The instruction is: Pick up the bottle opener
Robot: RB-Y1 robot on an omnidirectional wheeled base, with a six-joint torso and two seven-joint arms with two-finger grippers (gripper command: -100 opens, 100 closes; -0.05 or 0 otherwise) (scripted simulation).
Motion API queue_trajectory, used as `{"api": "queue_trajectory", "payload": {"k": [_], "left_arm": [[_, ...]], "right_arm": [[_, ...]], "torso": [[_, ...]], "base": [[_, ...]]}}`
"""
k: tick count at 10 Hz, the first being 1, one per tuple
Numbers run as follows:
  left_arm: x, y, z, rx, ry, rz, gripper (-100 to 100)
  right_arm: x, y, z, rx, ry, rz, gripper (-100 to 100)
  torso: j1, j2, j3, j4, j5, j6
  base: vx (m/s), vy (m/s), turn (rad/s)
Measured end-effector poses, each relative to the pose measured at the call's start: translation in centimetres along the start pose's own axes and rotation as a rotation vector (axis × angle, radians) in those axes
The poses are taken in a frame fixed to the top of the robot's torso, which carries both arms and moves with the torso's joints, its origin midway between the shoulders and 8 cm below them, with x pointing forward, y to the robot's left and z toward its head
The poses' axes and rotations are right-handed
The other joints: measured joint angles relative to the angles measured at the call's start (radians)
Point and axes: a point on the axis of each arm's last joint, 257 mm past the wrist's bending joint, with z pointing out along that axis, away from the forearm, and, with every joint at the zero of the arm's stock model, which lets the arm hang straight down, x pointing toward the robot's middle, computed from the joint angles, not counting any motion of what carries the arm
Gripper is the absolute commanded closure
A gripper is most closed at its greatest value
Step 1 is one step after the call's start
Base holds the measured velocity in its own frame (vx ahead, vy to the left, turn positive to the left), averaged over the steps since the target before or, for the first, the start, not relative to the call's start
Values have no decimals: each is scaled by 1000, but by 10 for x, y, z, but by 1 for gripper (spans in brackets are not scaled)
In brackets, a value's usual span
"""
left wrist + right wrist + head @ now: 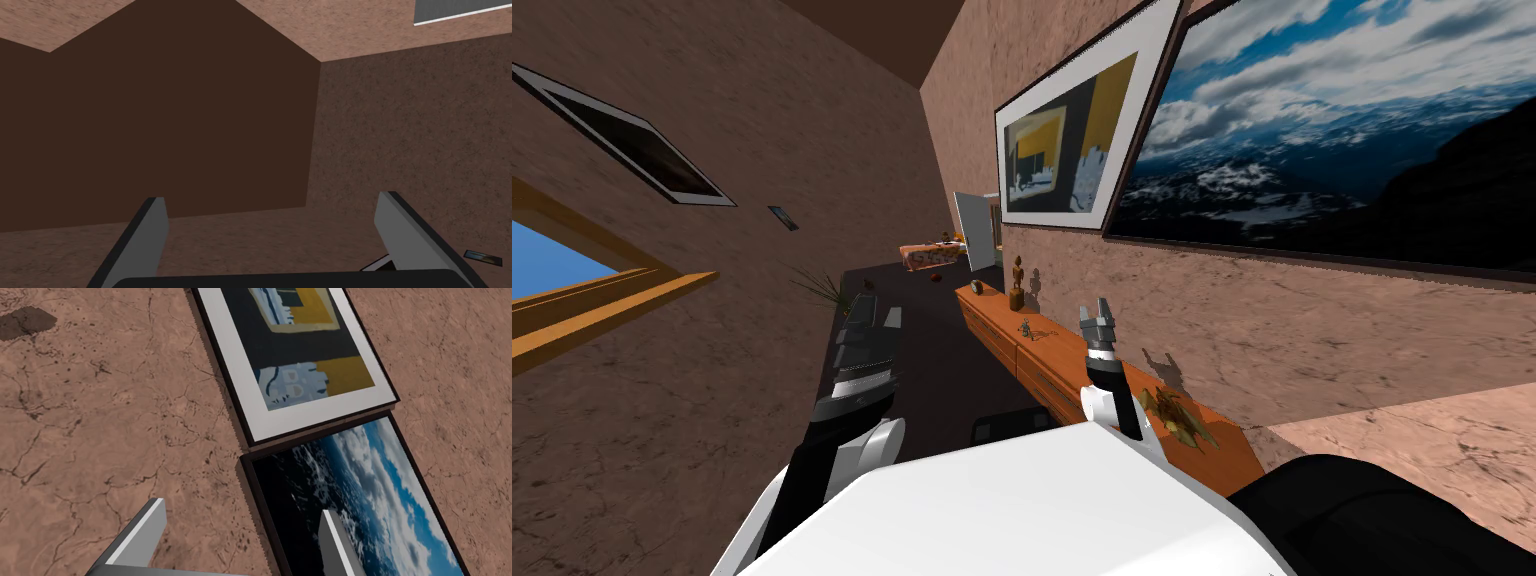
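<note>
Subject item: a small grey object (1025, 327), which I judge to be the bottle opener, though it is too small to confirm. It rests on top of the long orange sideboard (1060, 352), in the sideboard's farther half and apart from everything else on it. Further along the sideboard stands a wooden figurine (1017, 281), with a small dark round piece (975, 287) at the far end and a brown spiky ornament (1177, 417) at the near end. My right gripper (1099, 318) hangs above the sideboard's middle stretch, between opener and ornament, fingers spread and empty, aimed up the wall behind the sideboard rather than at its top. My left gripper (270, 210) is off the sideboard's open side, fingers apart, holding nothing. Recommendation: pitch the right wrist down until the opener shows between the fingers, travel toward the sideboard's far end, straddle the opener's narrow part, then lower gently. A light piece may skid or tip if one finger touches first.
</note>
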Motion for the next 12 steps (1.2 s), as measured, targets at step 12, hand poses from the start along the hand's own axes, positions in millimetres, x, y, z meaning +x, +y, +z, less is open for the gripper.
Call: {"api": "queue_trajectory", "payload": {"k": [12], "left_arm": [[0, 0, 0, 0, 0, 0, 0]], "right_arm": [[13, -109, -64, 337, 247, -254, -100]], "torso": [[-1, 4, 2, 1, 0, 0]], "base": [[-87, 8, 96]]}}
